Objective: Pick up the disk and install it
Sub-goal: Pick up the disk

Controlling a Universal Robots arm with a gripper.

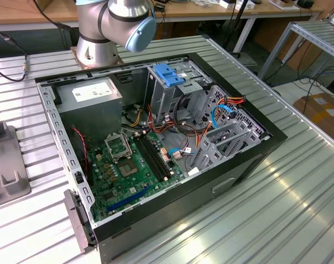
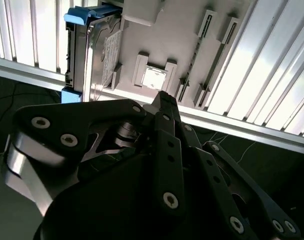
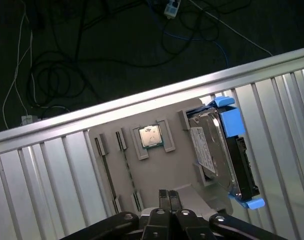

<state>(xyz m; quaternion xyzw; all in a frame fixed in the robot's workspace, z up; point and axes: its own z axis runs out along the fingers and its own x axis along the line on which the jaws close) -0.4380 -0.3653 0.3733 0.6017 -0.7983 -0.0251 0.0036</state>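
Gripper (image 3: 168,193): fingers apparently closed, empty, near disk (image 3: 218,145) standing edgewise in grey holder (image 3: 162,172). Risk: closed fingers nudge and topple it. Open case (image 1: 233,184) at exterior view's centre.

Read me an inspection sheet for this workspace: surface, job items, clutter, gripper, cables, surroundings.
Surface: ribbed metal table carrying an open computer case and a grey parts tray.
Job's things: disk in its blue carrier stands on edge in the tray, not gripped.
Clutter: processor chip seated in a tray recess.
Grippers: gripper points at the tray, apart from the disk, jaws shut and empty.
Cables: coloured wires inside the case; loose cables on the floor.
Surroundings: cardboard box beyond the table.
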